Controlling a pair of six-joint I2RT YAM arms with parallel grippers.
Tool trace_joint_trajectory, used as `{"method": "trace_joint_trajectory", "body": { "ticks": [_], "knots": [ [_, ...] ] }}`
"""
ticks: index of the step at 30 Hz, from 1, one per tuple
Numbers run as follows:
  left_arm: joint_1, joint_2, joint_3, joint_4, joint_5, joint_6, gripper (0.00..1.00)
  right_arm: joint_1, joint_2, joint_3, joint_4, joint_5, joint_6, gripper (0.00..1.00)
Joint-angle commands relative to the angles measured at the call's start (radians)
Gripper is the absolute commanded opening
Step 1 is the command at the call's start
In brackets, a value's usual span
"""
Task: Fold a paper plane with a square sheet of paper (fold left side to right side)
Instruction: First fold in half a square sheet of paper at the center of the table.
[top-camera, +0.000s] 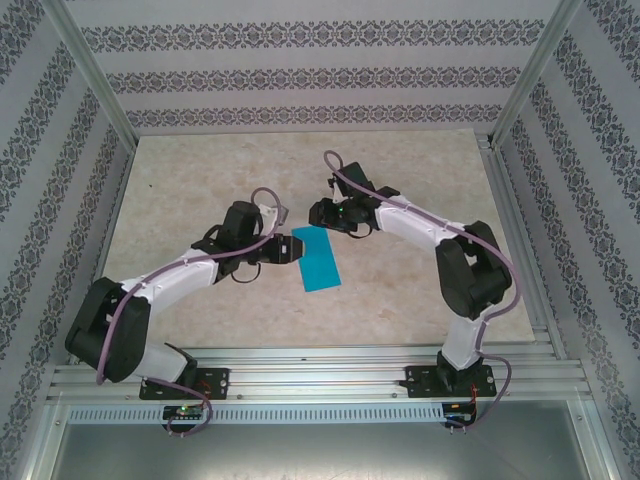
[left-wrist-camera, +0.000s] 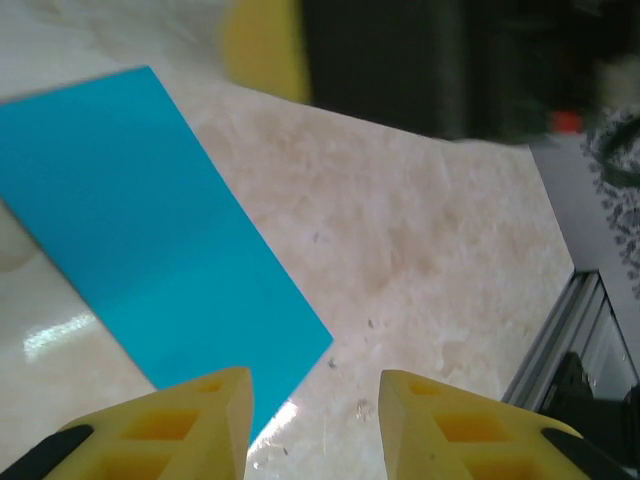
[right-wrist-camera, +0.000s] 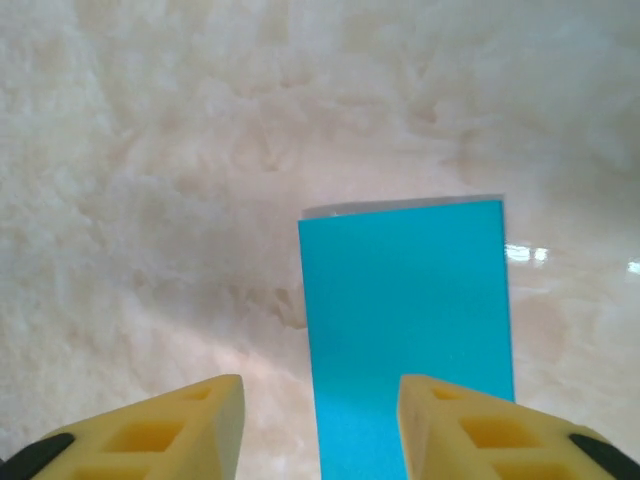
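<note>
The square sheet of paper lies flat on the marble table as a narrow cyan-blue rectangle, about twice as long as wide; a thin paler edge shows at its far end, as of two layers. It has no paper plane shape. My left gripper hovers at its upper left side, open, with the sheet's corner just ahead of the left finger. My right gripper hangs over the sheet's far end, open. The sheet's left edge runs between the right fingers. Nothing is held.
The beige marble tabletop is bare around the sheet. Patterned walls and metal posts enclose it. An aluminium rail runs along the near edge, and a frame rail shows at the right of the left wrist view. The right gripper's yellow finger appears blurred there.
</note>
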Motion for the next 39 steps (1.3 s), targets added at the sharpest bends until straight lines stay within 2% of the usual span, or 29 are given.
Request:
{"method": "trace_joint_trajectory", "body": {
  "ticks": [1,6,14,25,35,39],
  "knots": [
    [0.041,0.115,0.064,0.008,0.053,-0.052,0.37,-0.025,-0.033,-0.088,-0.035,0.021,-0.062,0.49],
    [0.043,0.289,0.172,0.046,0.093,-0.058,0.34,-0.034,-0.025,-0.16,0.048,-0.049,-0.085,0.54],
    [0.043,0.421,0.206,0.024,0.035,-0.048,0.3,-0.015,0.039,-0.158,0.027,-0.07,-0.077,0.52],
    [0.042,0.433,0.163,-0.012,-0.011,-0.014,0.28,0.037,0.071,-0.165,-0.028,-0.019,-0.045,0.49],
    [0.043,0.443,0.141,-0.031,-0.045,-0.003,0.24,0.038,0.029,-0.174,-0.069,0.037,-0.048,0.5],
    [0.042,0.445,0.133,-0.028,-0.045,0.0,0.24,0.042,0.034,-0.171,-0.077,0.019,-0.043,0.5]
  ]
}}
